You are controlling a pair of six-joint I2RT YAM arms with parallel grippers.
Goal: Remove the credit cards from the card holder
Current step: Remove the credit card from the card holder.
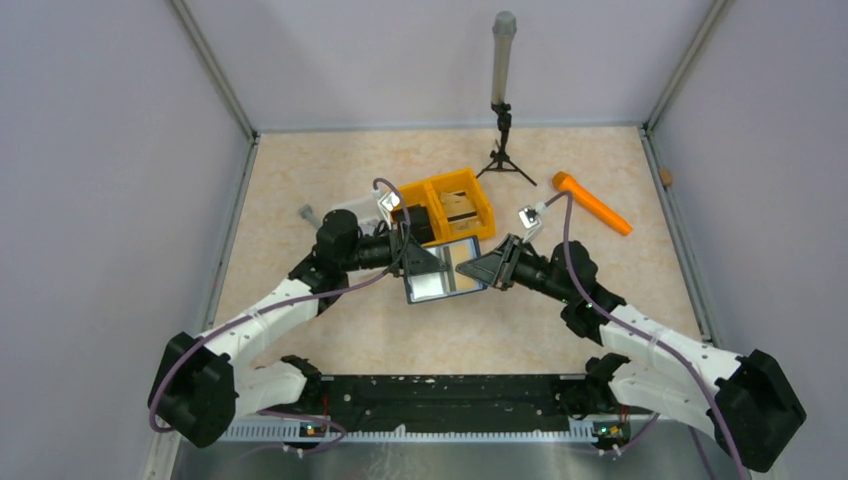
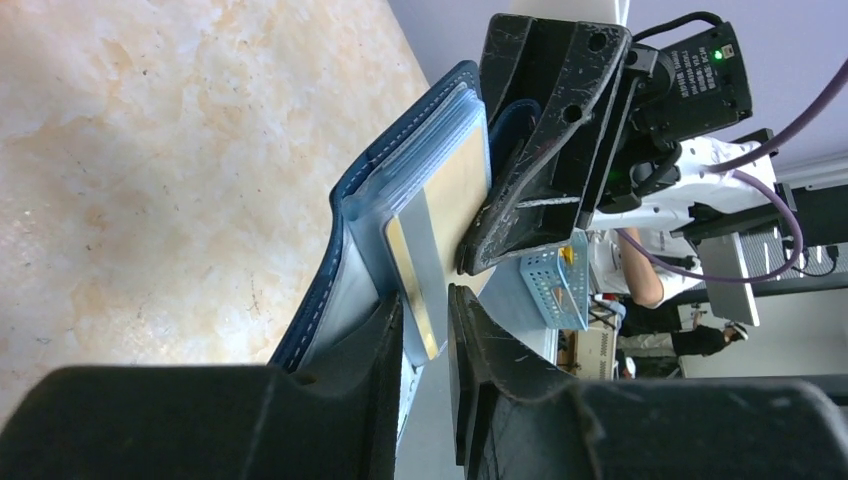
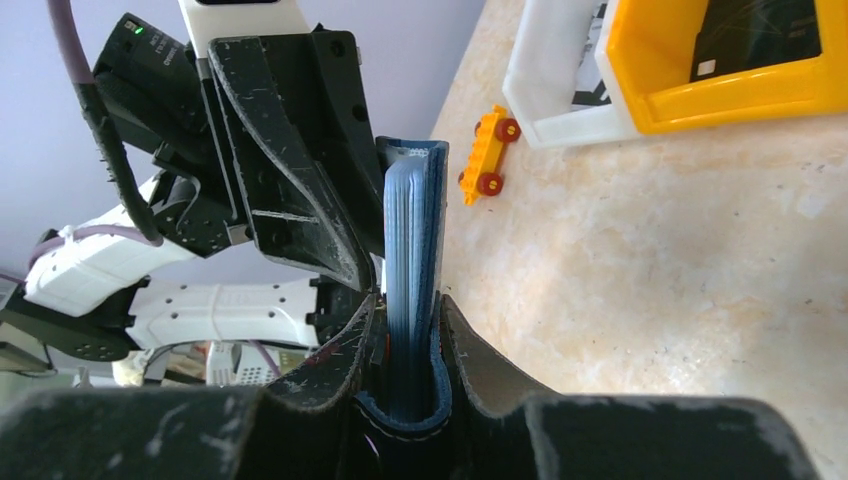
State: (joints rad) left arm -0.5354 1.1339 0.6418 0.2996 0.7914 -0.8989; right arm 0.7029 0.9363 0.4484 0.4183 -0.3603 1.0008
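Closest to the lens in the left wrist view, the left pincer (image 2: 423, 303) has its scuffed black fingers set nearly together about the free edge of a thin tan-orange credit card (image 2: 448, 190). A sliver of light shows on one side, so I cannot tell whether it truly pinches. The card sits in a clear sleeve of the flat navy-blue folding card holder (image 2: 395, 165), which lies roughly face up and seems held off the pale marbled desk (image 2: 150, 150). The right pincer (image 3: 408, 308) is clamped tight on the holder's opposite edge.

To do this step well, I judge the left fingers should bite the card alone, not the sleeve. They should then draw straight along the pocket while the right holds steady. A skewed pull could jam the card or drag the holder loose.

The stacked sleeves hide how many cards lie behind. The silvery strip beside the tan face may be a second card or only a stripe. From above, the arms cover the grasp.
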